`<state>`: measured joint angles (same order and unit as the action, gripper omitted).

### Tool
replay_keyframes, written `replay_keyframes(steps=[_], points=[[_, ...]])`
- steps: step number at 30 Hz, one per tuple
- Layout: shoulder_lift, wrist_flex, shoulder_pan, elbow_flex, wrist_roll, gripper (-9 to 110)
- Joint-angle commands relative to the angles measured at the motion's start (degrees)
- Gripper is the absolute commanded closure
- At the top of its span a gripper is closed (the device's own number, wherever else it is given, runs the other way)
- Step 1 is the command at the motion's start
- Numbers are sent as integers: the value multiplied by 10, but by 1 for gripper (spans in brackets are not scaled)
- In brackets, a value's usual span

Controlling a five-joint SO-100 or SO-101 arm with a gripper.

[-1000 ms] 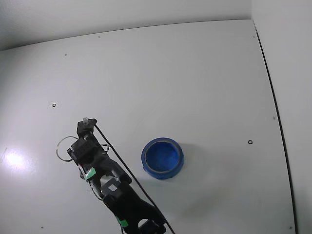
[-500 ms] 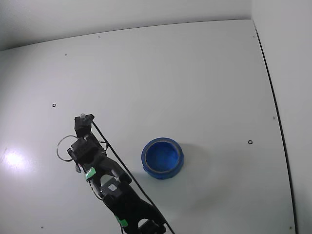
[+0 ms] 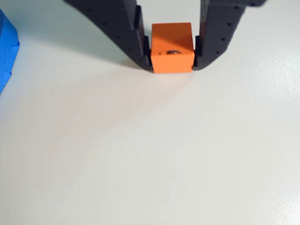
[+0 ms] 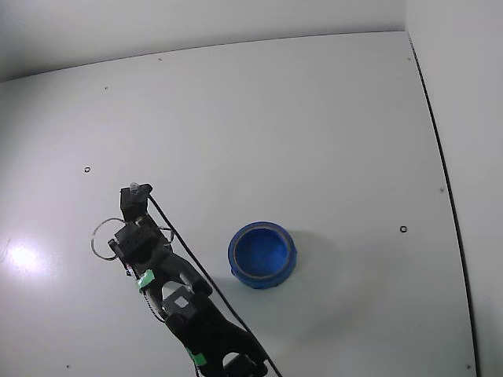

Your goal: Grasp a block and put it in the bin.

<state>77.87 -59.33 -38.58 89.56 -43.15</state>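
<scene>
Gripper on block, bench level.
In the wrist view we record bare white bench (image 3: 150, 164) nearest, then the gripper (image 3: 172, 58) with both black fingers (image 3: 136, 42) pressed against the sides of the orange-red block (image 3: 172, 47), which sits at bench level. The blue bin (image 4: 262, 254) stands apart, to the arm's right in the fixed view; there the block is hidden.

A bare test rig, lab-like; plain white worktop (image 4: 314, 118) with small screw holes; white walls enclosing it.
</scene>
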Motion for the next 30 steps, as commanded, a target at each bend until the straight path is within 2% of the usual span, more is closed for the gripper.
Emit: replay_keyframes(steps=[1, 5, 10, 20, 30], points=[[18, 7, 6, -34, 4, 102], [61, 7, 26, -9, 49, 101], [183, 8, 99, 36, 92, 101], [369, 16, 242, 198, 94, 101], [402, 18, 356, 288, 92, 101]])
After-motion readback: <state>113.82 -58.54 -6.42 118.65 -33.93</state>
